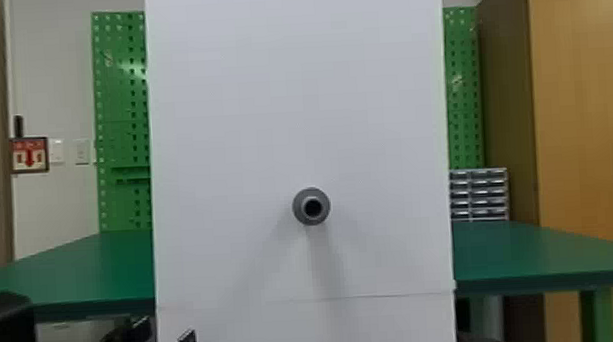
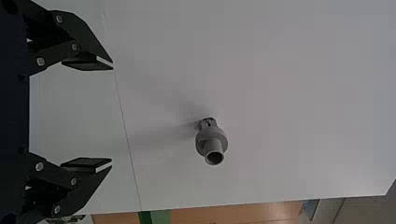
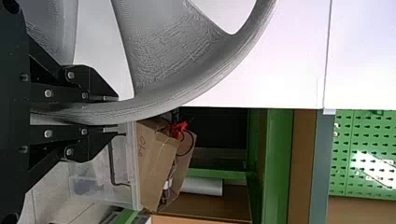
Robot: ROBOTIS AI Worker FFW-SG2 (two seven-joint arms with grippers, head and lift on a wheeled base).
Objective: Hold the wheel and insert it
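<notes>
Low at the left of the head view is my left gripper (image 1: pixel 166 340), in front of the white panel's lower left edge. In the left wrist view my left gripper (image 2: pixel 112 115) stands open, its fingers wide apart with nothing between them. A grey shaft (image 1: pixel 311 206) with a hollow round end sticks out of the panel; the left wrist view shows this shaft (image 2: pixel 212 142) beyond the fingers, not touching them. In the right wrist view my right gripper (image 3: pixel 116 114) is shut on the rim of the grey wheel (image 3: pixel 187 77), whose spokes run inward from the rim.
The white panel (image 1: pixel 228 137) stands upright before a green table (image 1: pixel 85 269). Small drawers (image 1: pixel 479 194) stand behind at the right. Beyond the right gripper are a clear plastic bin (image 3: pixel 102 182) and a cardboard box (image 3: pixel 156 163).
</notes>
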